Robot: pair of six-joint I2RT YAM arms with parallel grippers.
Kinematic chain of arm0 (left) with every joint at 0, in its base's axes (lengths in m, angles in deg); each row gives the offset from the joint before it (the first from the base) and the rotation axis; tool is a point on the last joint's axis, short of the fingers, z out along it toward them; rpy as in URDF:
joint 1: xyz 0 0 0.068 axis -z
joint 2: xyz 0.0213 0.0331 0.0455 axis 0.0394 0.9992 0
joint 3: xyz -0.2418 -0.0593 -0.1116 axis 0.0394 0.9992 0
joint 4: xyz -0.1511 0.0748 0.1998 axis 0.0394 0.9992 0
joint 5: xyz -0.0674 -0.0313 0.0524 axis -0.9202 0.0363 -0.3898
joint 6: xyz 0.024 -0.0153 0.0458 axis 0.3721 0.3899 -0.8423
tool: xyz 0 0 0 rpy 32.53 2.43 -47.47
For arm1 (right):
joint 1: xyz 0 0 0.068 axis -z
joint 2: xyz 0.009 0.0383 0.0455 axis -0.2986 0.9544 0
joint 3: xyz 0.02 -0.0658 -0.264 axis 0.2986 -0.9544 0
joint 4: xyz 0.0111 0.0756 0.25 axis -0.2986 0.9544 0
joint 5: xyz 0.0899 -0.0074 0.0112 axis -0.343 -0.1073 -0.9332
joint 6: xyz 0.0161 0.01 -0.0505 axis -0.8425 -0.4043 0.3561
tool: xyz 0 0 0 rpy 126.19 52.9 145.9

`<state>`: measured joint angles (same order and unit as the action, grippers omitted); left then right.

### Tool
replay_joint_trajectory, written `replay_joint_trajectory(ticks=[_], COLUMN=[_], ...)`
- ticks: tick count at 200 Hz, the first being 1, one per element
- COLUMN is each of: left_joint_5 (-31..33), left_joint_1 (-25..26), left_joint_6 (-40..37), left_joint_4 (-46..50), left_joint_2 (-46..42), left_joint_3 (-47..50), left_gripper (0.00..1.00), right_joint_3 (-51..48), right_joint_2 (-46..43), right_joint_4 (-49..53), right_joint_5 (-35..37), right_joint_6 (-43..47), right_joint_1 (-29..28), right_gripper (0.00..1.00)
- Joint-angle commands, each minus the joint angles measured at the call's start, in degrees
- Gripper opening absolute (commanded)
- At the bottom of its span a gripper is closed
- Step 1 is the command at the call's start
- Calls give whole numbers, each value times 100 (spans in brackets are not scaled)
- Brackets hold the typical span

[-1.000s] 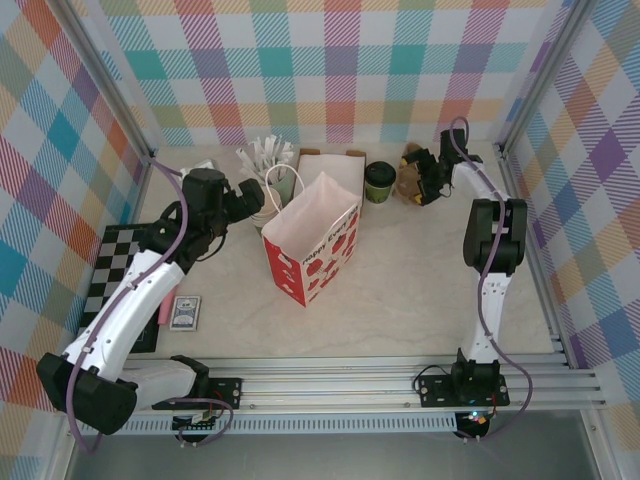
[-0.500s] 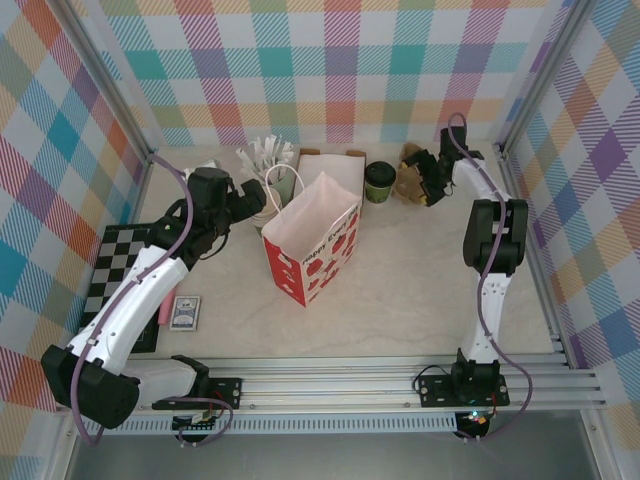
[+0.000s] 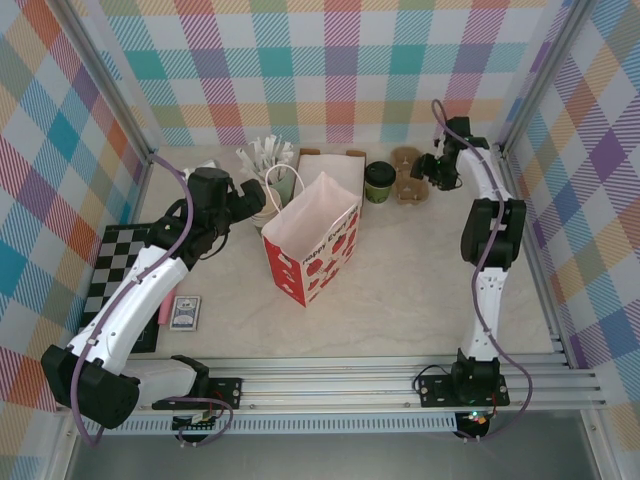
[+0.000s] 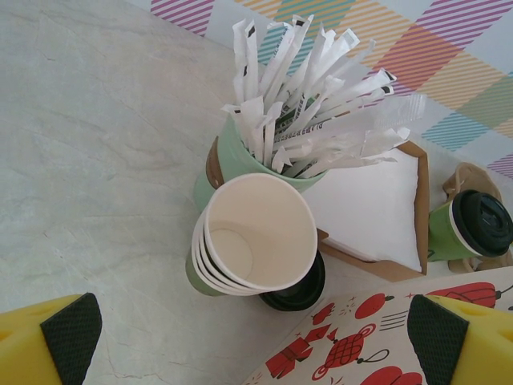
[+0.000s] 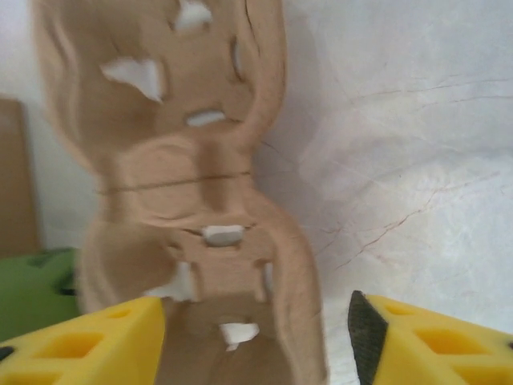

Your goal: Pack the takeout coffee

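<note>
Overhead — marbled table [image 3: 400, 280], plaid walls [image 3: 340, 60], takeout coffee [image 3: 379, 182]

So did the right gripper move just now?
Yes. The right gripper has shifted right, away from the takeout coffee, and slightly toward the back wall, uncovering more of the brown cup carrier.

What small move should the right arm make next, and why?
Probably close the right gripper on the cardboard carrier. Its jaws stand apart at the cardboard carrier, not the cup, which stands ungripped just left of that carrier.
</note>
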<state>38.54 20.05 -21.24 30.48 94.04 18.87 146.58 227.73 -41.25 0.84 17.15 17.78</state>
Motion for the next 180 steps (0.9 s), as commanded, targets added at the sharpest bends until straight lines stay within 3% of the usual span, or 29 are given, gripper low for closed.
replay_joint_trajectory(ticks=[1, 33, 68, 109, 126, 180], left_joint_5=[114, 53, -277, -843, -755, -377], left_joint_1=[-33, -34, -34, -33, -33, -42], left_joint_6=[-17, -15, -94, -216, -194, 94], left_joint_4=[103, 95, -10, 42, -2, 260], left_joint_2=[-68, -78, -7, 177, 130, 9], left_joint_3=[-16, -16, -54, -220, -148, -70], left_gripper=[100, 100, 100, 100, 100, 100], right_joint_3=[400, 424, -602, -2870, -4068, -6832], right_joint_2=[371, 369, -403, -1935, -2597, -4778], right_joint_4=[553, 484, 52, -981, -1626, -2320], right_joint_5=[236, 548, 785, 1149, 1071, 908], right_joint_6=[740, 494, 196, -423, -846, -2628], right_joint_1=[13, 12, 13, 8, 6, -450], right_gripper=[50, 24, 11, 6, 6, 6])
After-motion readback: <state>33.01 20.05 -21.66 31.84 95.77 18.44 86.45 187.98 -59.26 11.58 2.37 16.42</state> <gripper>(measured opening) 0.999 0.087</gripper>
